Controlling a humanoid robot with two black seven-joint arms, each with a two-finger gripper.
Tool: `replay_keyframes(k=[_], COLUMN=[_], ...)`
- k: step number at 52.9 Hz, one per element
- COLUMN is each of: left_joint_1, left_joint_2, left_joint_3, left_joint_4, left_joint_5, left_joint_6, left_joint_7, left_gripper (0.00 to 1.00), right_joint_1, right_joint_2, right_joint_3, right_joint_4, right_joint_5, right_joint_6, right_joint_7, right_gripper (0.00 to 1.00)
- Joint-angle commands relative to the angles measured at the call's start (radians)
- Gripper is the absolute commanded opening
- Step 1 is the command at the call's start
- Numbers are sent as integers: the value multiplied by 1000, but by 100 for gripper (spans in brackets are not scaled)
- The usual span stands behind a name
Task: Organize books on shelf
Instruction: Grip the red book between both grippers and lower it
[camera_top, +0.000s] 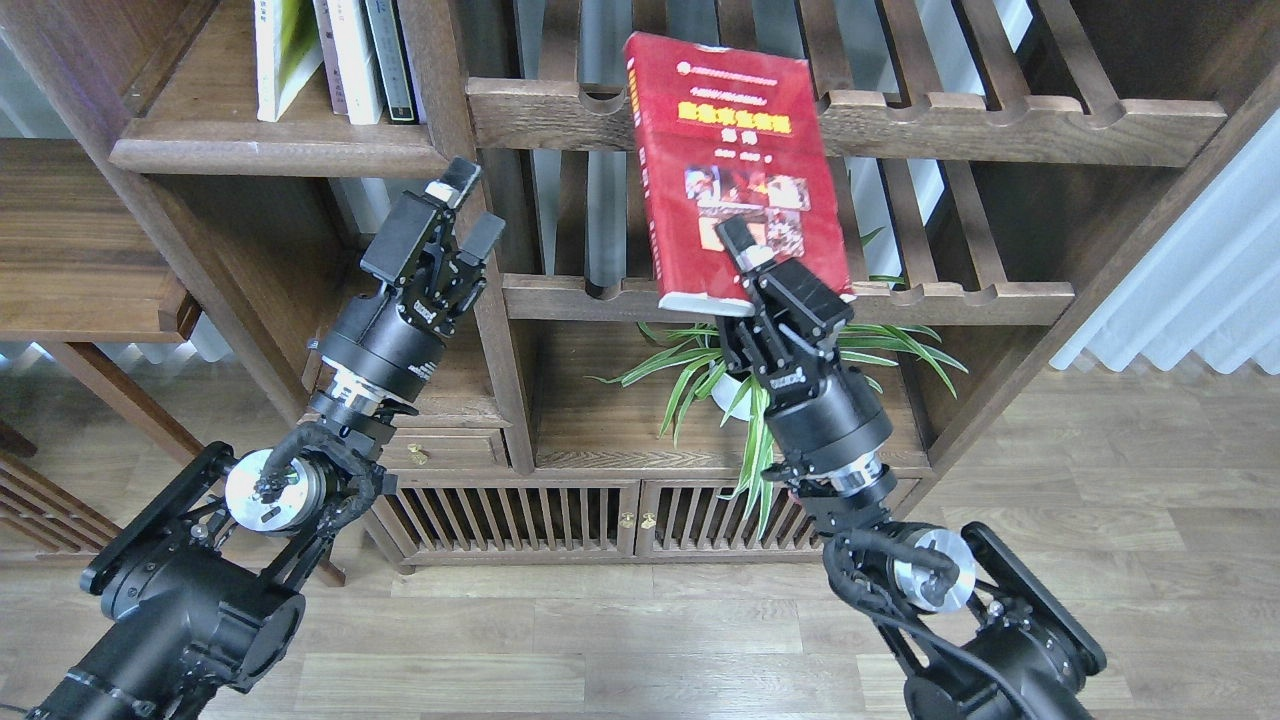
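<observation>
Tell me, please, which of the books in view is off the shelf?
The red book, gripped at its lower edge by the right hand in front of the slatted racks. The other books stand upright on the shelf at upper left.

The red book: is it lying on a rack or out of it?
Out. The red book is held up in front of the slatted racks, gripped at its lower edge by the right tool, cover facing the camera.

Book (722, 140) is held upright by right end effector (745, 262) at its lower edge, in front of the two slatted racks (1000, 120), centre of view. Other books (330, 55) are stood on the shelf (260, 150), upper left. Left end effector (462, 215) is positioned below that shelf, left of the held book. Potted plant (770, 370) is placed on the cabinet top (610, 430), behind the right arm.
</observation>
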Motion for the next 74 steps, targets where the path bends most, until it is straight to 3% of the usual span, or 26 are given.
replay_keyframes(k=[1,9,20,33,63,74], left_joint_1=[3,4,8,12,9,6], left_joint_2=[32,78,103,133,135,138], left_joint_3=[6,37,99,245,311,326], left_joint_4=[-22,-47,-64,-70,-67,-67], left_joint_5=[-42,-72,-82,-82,-85,-96], left_joint_6=[0,0,0,0,0,0], left_joint_7=[14,14,14,14,14,15], left_gripper=[96,96,96,95,93,87], right_joint_1=[-24,-58,-121,-124,-125,-136], right_joint_2=[-3,-7,-14,-19,-13,-8], right_joint_3=[-33,-35,-37,-73,-78,-78], right_joint_4=[0,-2,-5,-11,-60,-62], right_joint_5=[-3,-7,-12,-23,-38,-43], right_joint_6=[0,0,0,0,0,0], right_joint_7=[0,-5,-64,-86,-127,-152], right_gripper=[3,3,3,3,4,4])
